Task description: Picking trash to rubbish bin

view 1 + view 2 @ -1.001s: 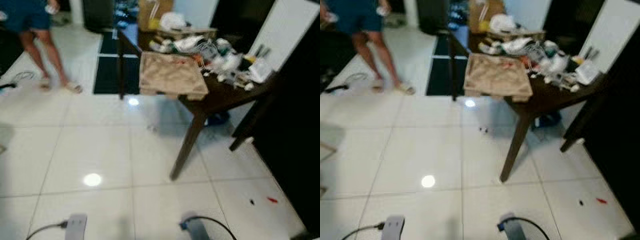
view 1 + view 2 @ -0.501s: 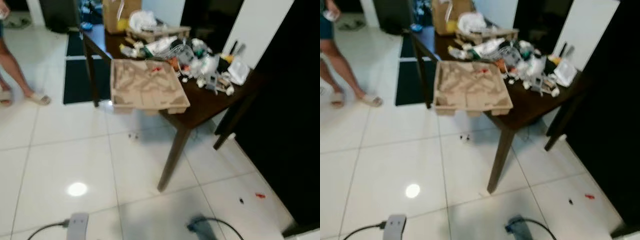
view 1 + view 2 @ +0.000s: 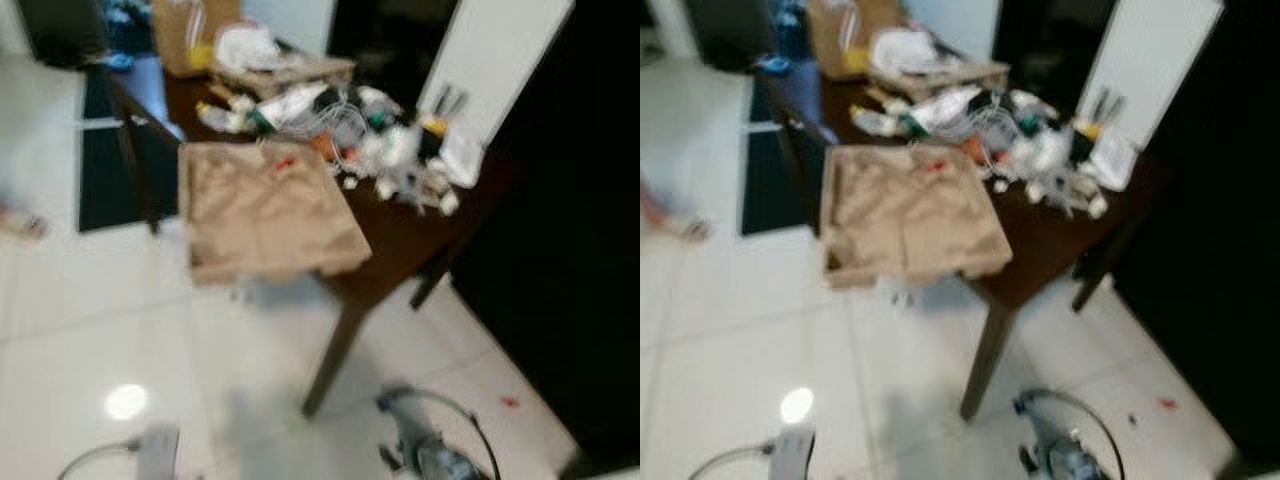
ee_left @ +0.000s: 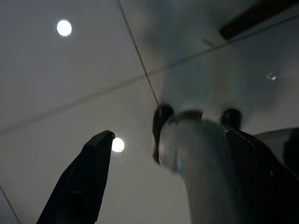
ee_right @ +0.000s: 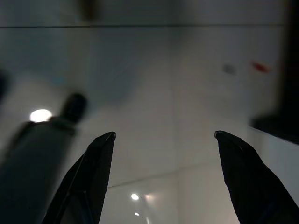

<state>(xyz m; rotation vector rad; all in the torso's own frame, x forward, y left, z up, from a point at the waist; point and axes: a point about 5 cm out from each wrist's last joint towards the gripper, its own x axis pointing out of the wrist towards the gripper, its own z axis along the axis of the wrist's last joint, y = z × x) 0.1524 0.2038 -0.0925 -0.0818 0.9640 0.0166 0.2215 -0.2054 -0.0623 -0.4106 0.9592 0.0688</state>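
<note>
A: Where is the trash placed relative to the grippers?

B: A cluttered heap of trash (image 3: pixel 1040 150) is seen on the dark table (image 3: pixel 1040 245), well ahead of and above both grippers. A tan cardboard tray (image 3: pixel 905 215) overhangs the table's near edge. A small red scrap (image 5: pixel 259 66) lies on the white tiled floor (image 3: pixel 730 330), ahead of the right gripper (image 5: pixel 163 179) and apart from it.

A: How are the grippers held?

B: Both are hung well above the floor. The right gripper's fingers are spread wide, nothing between them. The left gripper (image 4: pixel 173 182) is likewise parted and empty.

A: How would the trash be expected to handle?

B: The views are blurred, so this is only a guess: wrappers and bags, light, soft, easily crushed, best pinched at a bunched fold. The tray is judged stiff but light, to be taken by its rim. No bin can be made out.
</note>
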